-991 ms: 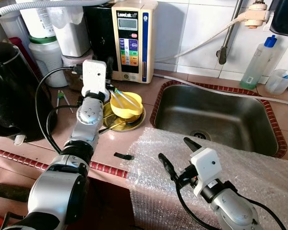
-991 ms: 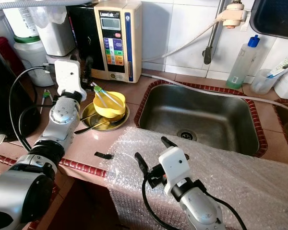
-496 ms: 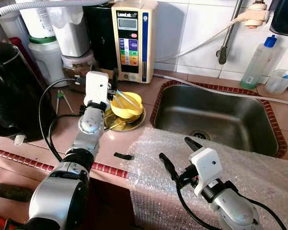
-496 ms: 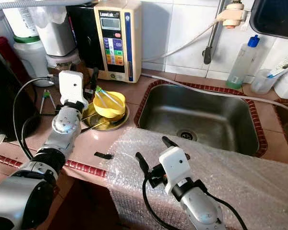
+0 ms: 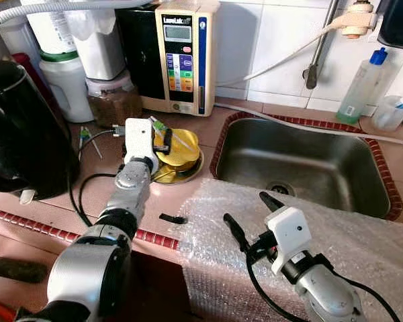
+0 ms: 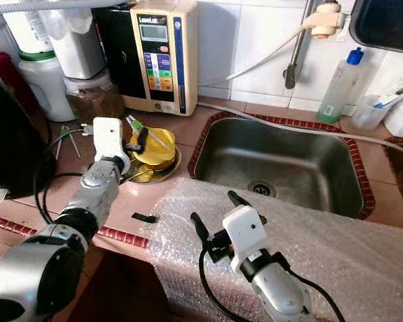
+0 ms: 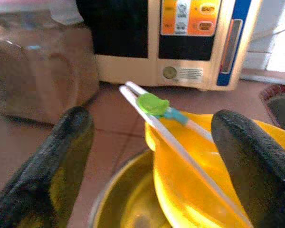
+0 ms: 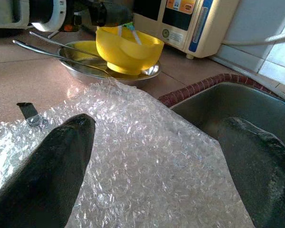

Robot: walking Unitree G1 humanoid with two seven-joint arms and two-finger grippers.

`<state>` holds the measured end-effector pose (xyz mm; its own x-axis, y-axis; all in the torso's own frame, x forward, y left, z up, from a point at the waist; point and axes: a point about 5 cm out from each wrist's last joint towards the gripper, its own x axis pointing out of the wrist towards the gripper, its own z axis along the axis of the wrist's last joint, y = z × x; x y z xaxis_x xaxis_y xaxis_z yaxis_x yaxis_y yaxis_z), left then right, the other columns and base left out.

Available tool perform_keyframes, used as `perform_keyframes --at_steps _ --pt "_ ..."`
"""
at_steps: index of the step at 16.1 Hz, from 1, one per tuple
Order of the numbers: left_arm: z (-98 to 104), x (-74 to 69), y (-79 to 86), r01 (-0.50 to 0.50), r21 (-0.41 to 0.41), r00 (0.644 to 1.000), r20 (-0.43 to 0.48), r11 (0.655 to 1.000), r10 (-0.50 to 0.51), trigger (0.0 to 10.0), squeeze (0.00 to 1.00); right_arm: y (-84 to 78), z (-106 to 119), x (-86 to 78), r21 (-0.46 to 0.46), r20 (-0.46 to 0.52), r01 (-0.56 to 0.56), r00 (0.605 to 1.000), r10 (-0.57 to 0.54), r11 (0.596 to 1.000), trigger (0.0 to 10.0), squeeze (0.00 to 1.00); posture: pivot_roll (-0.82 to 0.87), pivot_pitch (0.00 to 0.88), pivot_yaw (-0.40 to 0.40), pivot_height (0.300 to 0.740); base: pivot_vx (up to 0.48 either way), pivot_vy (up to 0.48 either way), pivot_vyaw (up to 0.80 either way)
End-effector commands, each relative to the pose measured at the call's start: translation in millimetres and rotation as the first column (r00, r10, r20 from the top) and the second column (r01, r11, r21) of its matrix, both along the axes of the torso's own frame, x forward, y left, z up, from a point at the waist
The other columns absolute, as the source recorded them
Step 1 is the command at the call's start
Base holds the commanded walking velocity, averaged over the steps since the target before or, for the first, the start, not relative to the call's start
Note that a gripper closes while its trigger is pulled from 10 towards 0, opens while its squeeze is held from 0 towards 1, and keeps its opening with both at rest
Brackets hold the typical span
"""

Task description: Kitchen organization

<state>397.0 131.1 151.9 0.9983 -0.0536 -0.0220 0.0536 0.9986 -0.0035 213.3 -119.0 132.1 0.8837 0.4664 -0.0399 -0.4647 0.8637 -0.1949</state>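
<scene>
A yellow bowl [image 5: 182, 149] sits in a shallow metal plate [image 5: 187, 173] on the tiled counter, left of the sink. White training chopsticks [image 7: 178, 145] joined by a green clip [image 7: 152, 103] lean in the bowl with their tops sticking out over its rim. My left gripper [image 5: 165, 139] is low at the bowl's near-left rim, open. In the left wrist view its fingers [image 7: 69, 142] stand wide on either side of the chopsticks without touching them. My right gripper [image 5: 252, 216] hovers open over the bubble wrap [image 5: 363, 235] in front of the sink.
A steel sink [image 5: 302, 161] lies to the right. A beige water ioniser [image 5: 182, 54] and jars stand at the back. A big black kettle [image 5: 17, 127] is on the left. A small black clip [image 5: 172, 219] lies near the counter edge. Spoons [image 8: 57, 47] rest on the plate.
My left gripper has come straight down to the bowl's rim by the chopsticks. The right arm has stayed still.
</scene>
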Motion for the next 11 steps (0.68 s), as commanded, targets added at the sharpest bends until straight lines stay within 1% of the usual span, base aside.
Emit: perform_keyframes --at_steps 1,3,4,5,6,10,11 --pt "11 5.6 -5.8 0.016 -0.025 1.0 -0.005 1.0 -0.016 10.0 1.0 3.4 6 -5.2 0.011 0.009 -0.016 1.0 0.016 1.0 10.0 0.0 -0.05 0.0 0.082 0.74 0.0 0.0 0.0" --pt "16 8.3 -9.4 0.02 -0.047 0.999 -0.025 0.999 -0.021 10.0 1.0 3.9 10 -8.6 0.017 0.017 -0.014 1.0 0.014 1.0 10.0 0.0 -0.06 0.0 0.094 0.74 0.0 0.0 0.0" --pt "19 9.3 -11.3 0.025 -0.049 0.999 -0.022 0.999 -0.026 10.0 1.0 3.5 14 -9.2 0.023 0.032 -0.006 0.999 0.005 1.0 10.0 0.0 -0.07 0.0 0.097 0.74 0.0 0.0 0.0" --pt "23 11.0 -15.2 0.039 -0.056 0.999 -0.025 0.998 -0.04 10.0 1.0 1.5 24 -8.2 0.03 0.072 0.026 0.997 -0.029 0.999 10.0 0.0 -0.08 0.0 0.102 0.74 0.0 0.0 0.0" --pt "24 11.5 -16.7 0.046 -0.057 0.998 -0.031 0.997 -0.048 10.0 1.0 1.0 27 -8.0 0.034 0.085 0.036 0.996 -0.039 0.999 10.0 0.0 -0.08 0.0 0.104 0.74 0.0 0.0 0.0" --pt "22 11.8 -19.3 0.062 -0.051 0.996 -0.067 0.997 -0.065 10.0 1.0 1.5 31 -8.4 0.041 0.096 0.056 0.994 -0.06 0.998 10.0 0.0 -0.09 0.0 0.111 0.74 0.0 0.0 0.0" --pt "20 11.5 -19.9 0.065 -0.031 0.994 -0.083 0.997 -0.068 10.0 1.0 1.2 31 -8.4 0.041 0.095 0.062 0.993 -0.066 0.997 10.0 0.0 -0.09 0.0 0.111 0.74 0.0 0.0 0.0"
